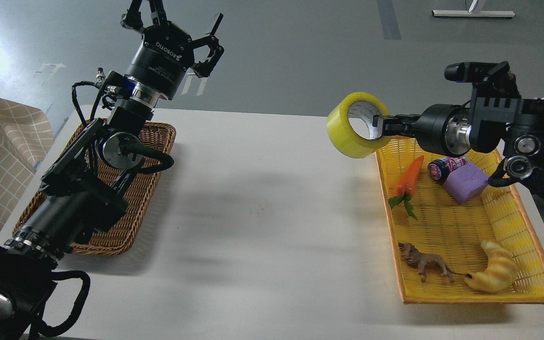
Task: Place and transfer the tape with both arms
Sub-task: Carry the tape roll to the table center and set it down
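Observation:
The tape [350, 127], a wide yellow translucent roll with a pale core, hangs in the air above the table, just left of the yellow basket's far corner. My right gripper [379, 128] is shut on the roll's right wall, one finger inside the core. My right arm reaches in from the right edge. My left gripper [173, 21] is raised high above the far end of the brown wicker basket [149, 189]; its fingers are spread open and it holds nothing.
The yellow basket [527, 236] at the right holds a toy carrot [410, 177], a small can [442, 167], a purple block [465, 184], a toy lion [425, 264] and a croissant toy [494, 271]. A checked cloth [3, 156] lies at the far left.

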Robot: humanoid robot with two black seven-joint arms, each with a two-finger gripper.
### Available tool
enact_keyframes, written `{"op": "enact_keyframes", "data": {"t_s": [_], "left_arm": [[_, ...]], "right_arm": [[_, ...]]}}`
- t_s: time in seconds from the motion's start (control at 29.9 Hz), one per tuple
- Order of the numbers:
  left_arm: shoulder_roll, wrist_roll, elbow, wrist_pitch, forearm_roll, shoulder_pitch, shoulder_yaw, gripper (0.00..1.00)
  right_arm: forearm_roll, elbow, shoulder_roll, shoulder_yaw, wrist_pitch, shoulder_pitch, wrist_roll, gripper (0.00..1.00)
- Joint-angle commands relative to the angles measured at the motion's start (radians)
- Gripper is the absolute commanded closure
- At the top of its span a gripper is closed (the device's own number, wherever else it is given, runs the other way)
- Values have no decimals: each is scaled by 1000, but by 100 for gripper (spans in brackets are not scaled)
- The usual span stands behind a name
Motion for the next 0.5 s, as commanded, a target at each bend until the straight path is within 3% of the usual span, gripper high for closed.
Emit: {"op": "enact_keyframes", "data": {"t_s": [0.0, 0.47], "left_arm": [[-2, 0, 0, 0, 0, 0, 2, 2], [-5, 0, 0, 0, 0, 2, -2, 2]], "right_arm": [[-1, -44, 73, -58, 0, 27, -1, 100], [-10, -219, 287, -195, 0, 43, -1, 100]]}}
